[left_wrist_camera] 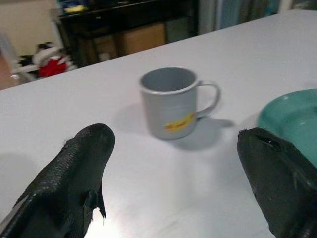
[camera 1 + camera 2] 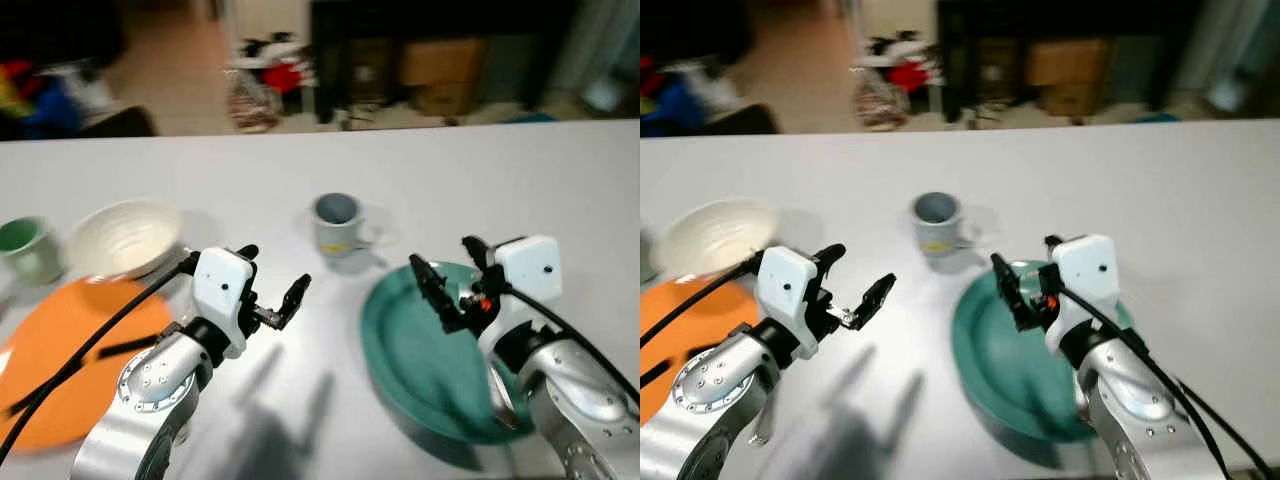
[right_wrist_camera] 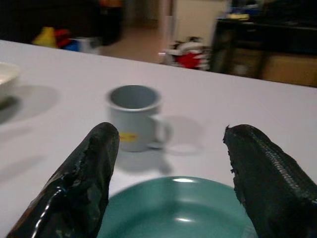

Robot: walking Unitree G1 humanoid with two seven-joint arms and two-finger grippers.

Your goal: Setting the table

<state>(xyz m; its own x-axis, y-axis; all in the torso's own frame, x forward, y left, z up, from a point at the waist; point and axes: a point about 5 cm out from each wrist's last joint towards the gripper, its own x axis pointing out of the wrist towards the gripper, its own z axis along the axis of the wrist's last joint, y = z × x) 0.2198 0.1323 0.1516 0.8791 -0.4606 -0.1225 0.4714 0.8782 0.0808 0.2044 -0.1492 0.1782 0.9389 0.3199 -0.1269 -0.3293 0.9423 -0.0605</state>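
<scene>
A grey mug (image 2: 337,224) with a yellow label stands upright on the white table (image 2: 430,170), handle to the right. A teal plate (image 2: 425,350) lies just right of it. My right gripper (image 2: 448,277) hovers open over the plate's near part, with the mug (image 3: 134,117) ahead of it. My left gripper (image 2: 272,278) hangs open above bare table, left of the plate and short of the mug (image 1: 172,101). Further left lie a white bowl (image 2: 124,238), an orange plate (image 2: 65,352) and a green cup (image 2: 26,248).
A dark utensil (image 2: 125,348) lies on the orange plate. Beyond the table's far edge are dark furniture (image 2: 440,50), cardboard boxes (image 2: 440,70) and clutter on the floor (image 2: 270,75). Open tabletop stretches behind and right of the mug.
</scene>
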